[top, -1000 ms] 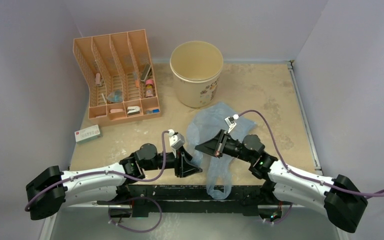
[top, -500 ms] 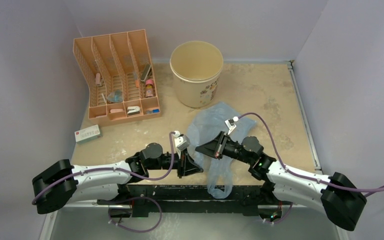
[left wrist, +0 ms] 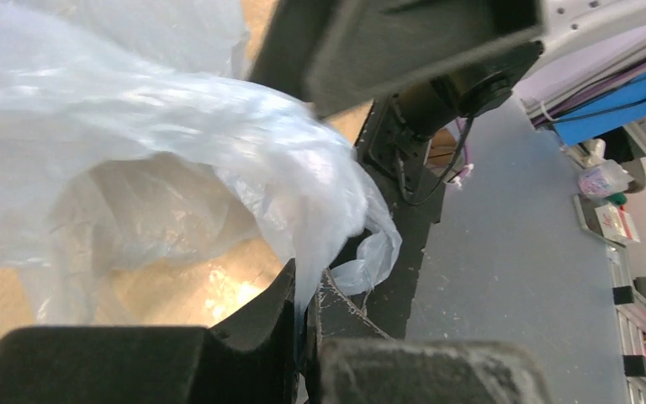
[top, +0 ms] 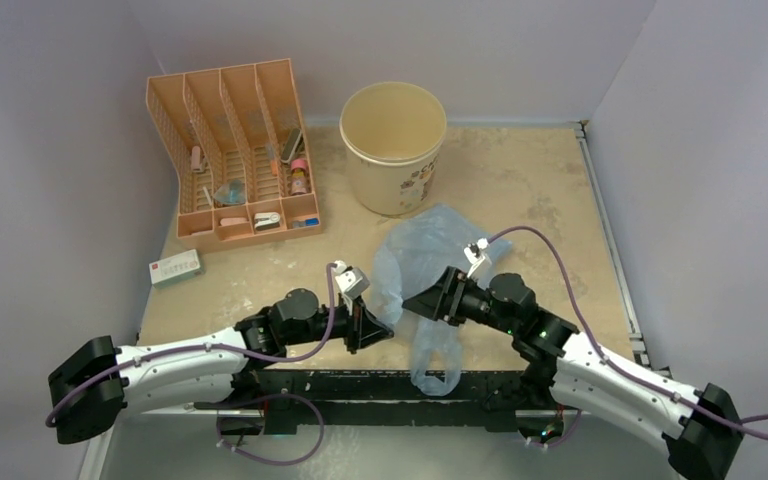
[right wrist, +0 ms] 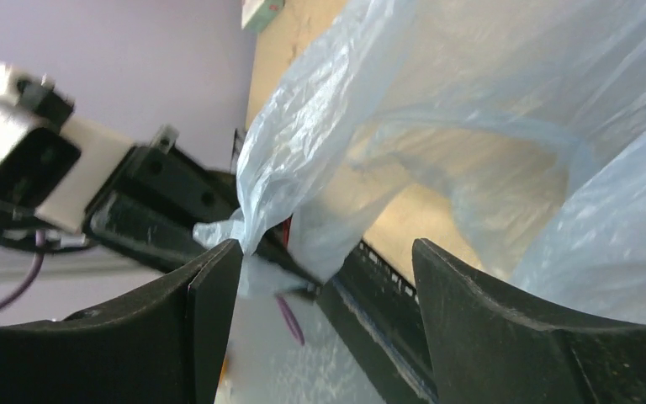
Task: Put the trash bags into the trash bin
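The trash bag (top: 428,258), thin crinkled light-blue plastic, lies on the table in front of the trash bin (top: 393,145), a cream bucket standing upright. The bag's lower end (top: 436,372) droops over the near table edge. My left gripper (top: 388,328) is shut on a fold of the bag's left edge. In the left wrist view the film (left wrist: 177,126) runs down between the closed jaws of the left gripper (left wrist: 307,295). My right gripper (top: 408,300) stands open just right of it. In the right wrist view the bag (right wrist: 437,101) billows ahead of the right gripper (right wrist: 328,286), whose fingers (right wrist: 214,311) hold nothing.
An orange slotted rack (top: 235,150) with small items stands at the back left. A small white box (top: 175,267) lies at the left table edge. The table (top: 530,180) has walls on three sides. The two grippers are very close together over the bag.
The left gripper closed on the bag's left edge. The right gripper, shut on the bag before, has opened and released it, and the right arm has drawn back slightly to the right.
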